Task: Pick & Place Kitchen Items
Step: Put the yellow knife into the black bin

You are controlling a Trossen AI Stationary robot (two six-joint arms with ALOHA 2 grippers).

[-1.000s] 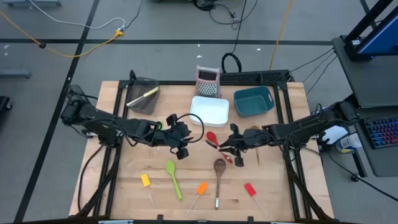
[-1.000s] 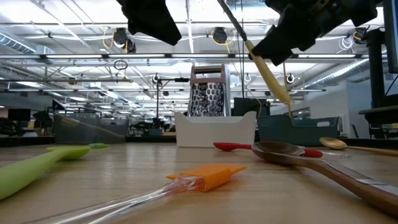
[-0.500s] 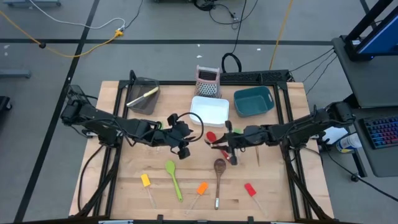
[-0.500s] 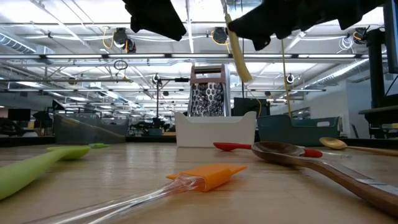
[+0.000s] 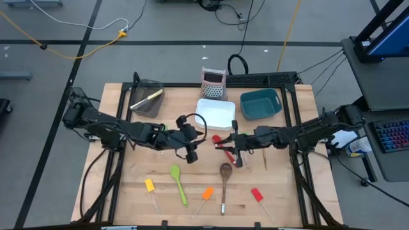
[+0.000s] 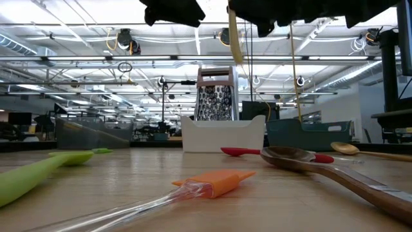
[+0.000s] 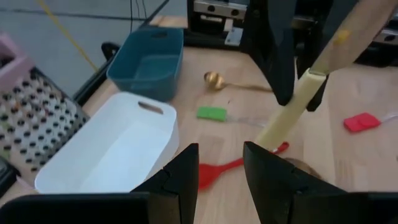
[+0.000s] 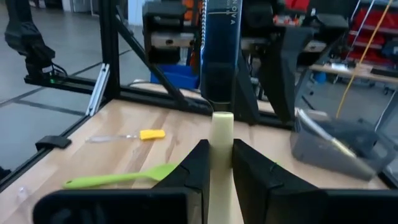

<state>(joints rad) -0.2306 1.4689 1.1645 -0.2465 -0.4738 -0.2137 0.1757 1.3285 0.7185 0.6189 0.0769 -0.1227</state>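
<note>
Right gripper [image 5: 235,144]: clamped on a cream-handled knife [image 8: 222,149], raised above mid-table, just near of the white bin [image 5: 215,112].
Left gripper [image 5: 193,142]: fingers spread, empty, facing the right one.
Knife: slim, pale cream handle, tilted, hanging off the table.

A robotics lab or workshop: a wooden table [image 5: 128,191] on grey floor with loose cables [image 5: 83,45] (ceiling pipes behind).
</note>
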